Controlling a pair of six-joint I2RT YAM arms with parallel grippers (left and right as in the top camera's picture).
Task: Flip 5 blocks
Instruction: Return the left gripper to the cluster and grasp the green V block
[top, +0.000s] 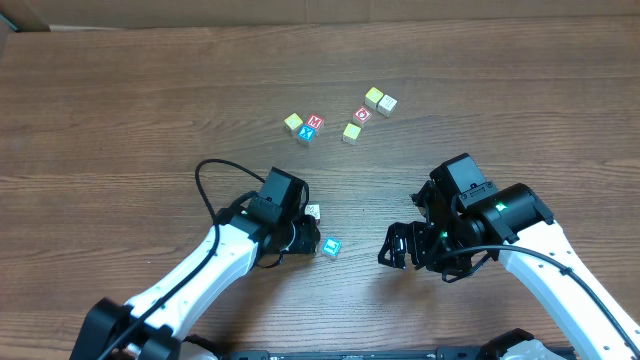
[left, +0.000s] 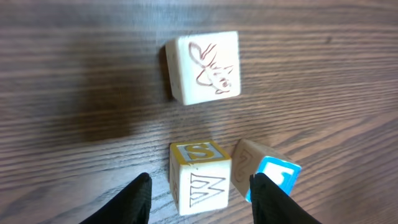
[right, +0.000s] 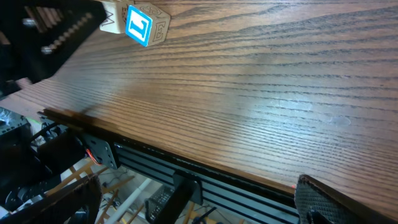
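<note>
My left gripper (left: 202, 200) stands open around a cream block (left: 199, 177) with a W top and a yellow-framed S side; there is a gap on each side of the block. A blue-faced block (left: 268, 174) rests on the table just beyond the right finger (left: 268, 199). Farther off lies a cream block with an animal drawing (left: 204, 67). From overhead, the left gripper (top: 303, 236) sits beside the cream block (top: 313, 211) and the blue block (top: 331, 246). My right gripper (top: 400, 250) hangs open and empty near the front edge, the blue block (right: 140, 25) far from it.
Several more blocks lie in a loose cluster at the back: a yellowish one (top: 293, 122), a red M one (top: 314, 122), a red one (top: 362, 114) and a pale pair (top: 380, 100). The table's front edge (right: 186, 165) runs below the right gripper.
</note>
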